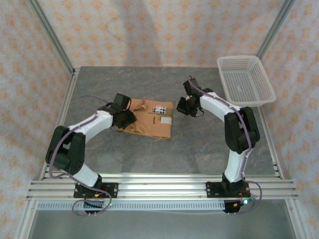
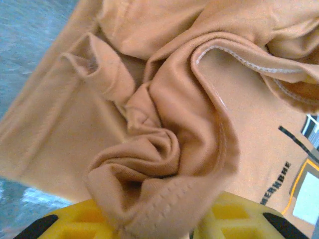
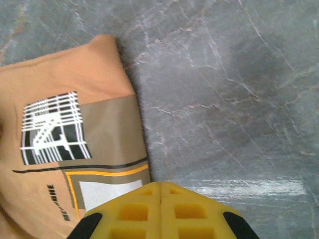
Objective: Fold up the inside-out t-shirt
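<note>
The inside-out t-shirt [image 1: 151, 119], orange-tan with a printed patch, lies partly folded in the middle of the table. My left gripper [image 1: 125, 118] is at the shirt's left side. In the left wrist view its yellow fingers [image 2: 75, 221] are closed on a bunched fold of the t-shirt [image 2: 164, 149], which rises from between them [image 2: 159, 221]. My right gripper [image 1: 182, 106] hovers just off the shirt's right edge. Its yellow fingers [image 3: 161, 188] are pressed together with nothing between them, beside the shirt's print [image 3: 55, 129].
A white plastic basket [image 1: 245, 79] stands at the back right corner of the grey marbled table [image 1: 199, 149]. Metal frame posts and patterned walls enclose the table. Bare tabletop lies in front of and behind the shirt.
</note>
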`<state>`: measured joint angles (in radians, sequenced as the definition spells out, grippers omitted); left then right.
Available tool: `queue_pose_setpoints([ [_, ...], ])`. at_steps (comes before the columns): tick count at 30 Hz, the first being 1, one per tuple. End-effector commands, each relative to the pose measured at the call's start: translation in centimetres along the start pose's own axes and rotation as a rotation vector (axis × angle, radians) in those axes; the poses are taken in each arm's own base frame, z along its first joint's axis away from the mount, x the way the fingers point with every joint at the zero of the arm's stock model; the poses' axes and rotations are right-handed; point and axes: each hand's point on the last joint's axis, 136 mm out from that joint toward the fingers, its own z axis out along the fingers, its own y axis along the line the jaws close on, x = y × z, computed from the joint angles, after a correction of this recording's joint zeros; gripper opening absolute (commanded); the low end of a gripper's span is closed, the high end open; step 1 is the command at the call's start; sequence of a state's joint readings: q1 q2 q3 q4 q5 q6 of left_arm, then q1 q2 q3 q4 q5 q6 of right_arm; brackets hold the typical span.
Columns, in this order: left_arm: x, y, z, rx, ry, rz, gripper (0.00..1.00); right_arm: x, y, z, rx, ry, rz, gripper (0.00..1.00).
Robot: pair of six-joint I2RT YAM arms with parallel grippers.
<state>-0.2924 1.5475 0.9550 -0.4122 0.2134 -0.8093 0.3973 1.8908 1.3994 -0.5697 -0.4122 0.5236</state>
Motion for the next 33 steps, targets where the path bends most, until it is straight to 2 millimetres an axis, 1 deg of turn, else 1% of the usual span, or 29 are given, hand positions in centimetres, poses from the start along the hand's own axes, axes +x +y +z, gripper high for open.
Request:
queue_pose_setpoints([
  [1, -0.7, 2.4, -2.8, -0.091, -0.077, 0.042, 0.35, 0.0, 2.3, 0.0, -0.015, -0.004, -0.042, 0.06],
  [3, -1.3, 3.0, -4.4, -0.121, -0.123, 0.049, 0.35, 0.0, 3.9, 0.4, -0.044, -0.003, -0.06, 0.06],
  [6, -2.6, 2.3, -6.9, -0.124, -0.2, 0.056, 0.35, -0.1, 5.8, 1.3, -0.082, 0.004, -0.062, 0.05],
  [8, -3.2, 0.9, -8.2, -0.105, -0.249, 0.08, 0.35, -0.5, 6.3, 1.9, -0.09, 0.002, -0.045, 0.05],
  [9, -3.2, -0.6, -8.6, -0.071, -0.266, 0.103, 0.35, -0.7, 6.4, 2.2, -0.095, -0.004, -0.031, 0.04],
  [10, -3.1, -2.2, -8.6, -0.026, -0.265, 0.128, 0.35, -0.9, 6.4, 2.5, -0.1, -0.012, -0.016, 0.02],
  [11, -2.9, -3.8, -8.4, 0.016, -0.255, 0.144, 0.35, -1.1, 6.4, 2.8, -0.104, -0.018, -0.002, 0.0],
  [12, -2.5, -5.5, -7.7, 0.062, -0.23, 0.155, 0.35, -1.2, 6.6, 3.1, -0.117, -0.025, 0.008, 0.0],
  [14, -1.5, -8.9, -5.8, 0.144, -0.151, 0.177, 0.35, -1.4, 6.5, 3.9, -0.127, -0.02, 0.031, 0.0],
  [15, -0.9, -10.4, -4.6, 0.176, -0.106, 0.187, 0.34, -1.4, 6.5, 4.5, -0.129, -0.01, 0.042, 0.0],
  [16, -0.4, -11.4, -3.3, 0.194, -0.065, 0.186, 0.33, -1.4, 6.3, 5.1, -0.127, -0.001, 0.053, 0.0],
  [18, 0.1, -12.7, -1.2, 0.22, -0.017, 0.177, 0.31, -1.4, 5.6, 6.2, -0.111, 0.014, 0.075, 0.0],
  [20, 0.3, -13.1, 0.4, 0.215, 0.004, 0.169, 0.3, -1.4, 4.6, 7.1, -0.081, 0.022, 0.097, 0.0],
  [22, 0.5, -13.3, 1.6, 0.206, 0.027, 0.164, 0.3, -1.3, 3.5, 7.9, -0.051, 0.026, 0.113, 0.0],
  [25, 0.8, -13.4, 3.1, 0.205, 0.05, 0.148, 0.31, -1.1, 2.6, 8.6, -0.027, 0.033, 0.12, 0.0],
  [27, 0.8, -13.1, 4.3, 0.178, 0.054, 0.148, 0.31, -1.0, 2.3, 8.9, -0.015, 0.035, 0.118, 0.0],
  [29, 0.0, -11.8, 5.9, 0.116, 0.055, 0.144, 0.3, -0.8, 2.0, 9.1, -0.003, 0.04, 0.115, 0.0],
  [30, -0.9, -11.0, 6.4, 0.095, 0.052, 0.131, 0.3, -0.7, 1.7, 9.3, 0.003, 0.045, 0.115, 0.0],
  [32, -3.2, -9.6, 7.1, 0.061, 0.022, 0.103, 0.3, -0.4, 1.5, 9.5, 0.009, 0.053, 0.115, 0.0],
  [33, -4.8, -8.6, 7.2, 0.031, -0.002, 0.094, 0.3, -0.2, 1.3, 9.6, 0.012, 0.058, 0.115, 0.0],
])
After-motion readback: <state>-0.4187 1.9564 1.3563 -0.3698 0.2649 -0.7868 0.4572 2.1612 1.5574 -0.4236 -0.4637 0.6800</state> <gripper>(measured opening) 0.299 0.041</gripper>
